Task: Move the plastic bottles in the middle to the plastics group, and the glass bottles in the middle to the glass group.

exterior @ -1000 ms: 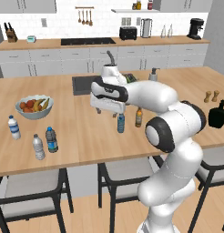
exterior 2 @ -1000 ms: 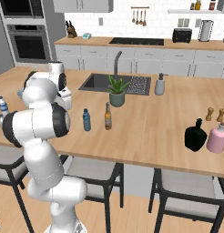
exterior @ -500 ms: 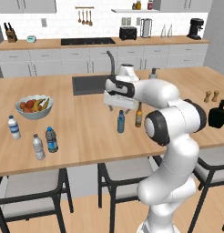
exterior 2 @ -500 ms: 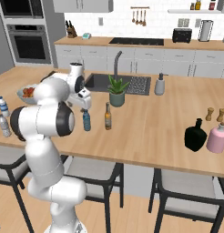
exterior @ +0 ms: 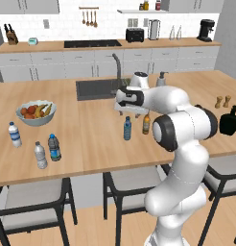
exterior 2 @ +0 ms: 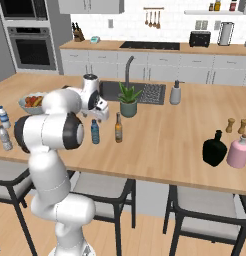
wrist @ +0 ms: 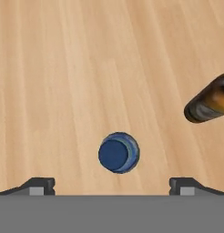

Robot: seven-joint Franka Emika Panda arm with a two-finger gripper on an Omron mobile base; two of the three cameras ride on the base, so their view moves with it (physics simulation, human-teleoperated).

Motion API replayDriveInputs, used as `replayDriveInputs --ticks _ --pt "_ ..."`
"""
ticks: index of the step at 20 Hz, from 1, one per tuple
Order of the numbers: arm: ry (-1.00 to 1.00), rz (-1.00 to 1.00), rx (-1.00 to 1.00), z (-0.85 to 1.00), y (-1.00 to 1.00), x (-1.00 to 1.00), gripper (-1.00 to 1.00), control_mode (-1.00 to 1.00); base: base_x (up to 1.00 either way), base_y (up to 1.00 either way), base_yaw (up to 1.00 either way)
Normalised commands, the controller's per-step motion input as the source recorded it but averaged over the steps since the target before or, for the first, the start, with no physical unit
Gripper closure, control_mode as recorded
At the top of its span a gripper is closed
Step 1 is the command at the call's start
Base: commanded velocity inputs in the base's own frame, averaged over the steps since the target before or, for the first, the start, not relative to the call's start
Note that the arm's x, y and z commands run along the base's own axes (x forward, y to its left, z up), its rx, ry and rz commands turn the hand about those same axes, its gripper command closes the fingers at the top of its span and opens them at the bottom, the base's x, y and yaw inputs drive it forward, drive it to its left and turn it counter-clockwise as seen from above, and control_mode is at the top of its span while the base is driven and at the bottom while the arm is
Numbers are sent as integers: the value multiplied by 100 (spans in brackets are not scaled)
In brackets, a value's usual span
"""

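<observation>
- Pale blue plastic bottle (wrist: 118,152) stands upright mid-surface (wrist: 63,68), just beside the amber glass bottle (wrist: 209,102).
- Pincer (wrist: 112,185) hovers directly above, fully spread, empty.
- Risk: descending off-centre could topple either bottle.

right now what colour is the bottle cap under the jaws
Dark blue, on the pale blue bottle; clearest in the hand view.
</observation>
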Motion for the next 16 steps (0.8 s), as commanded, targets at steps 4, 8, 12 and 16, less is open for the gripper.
replayDriveInputs --ticks 4,8,12,16 --pt "-23 1 0 -20 0 25 -100 -100 0 0 0" --pt "0 0 0 -1 0 31 -100 -100 0 0 0" --pt "3 0 0 0 0 8 -100 -100 0 0 0" --pt "2 0 0 0 0 0 -100 -100 0 0 0"
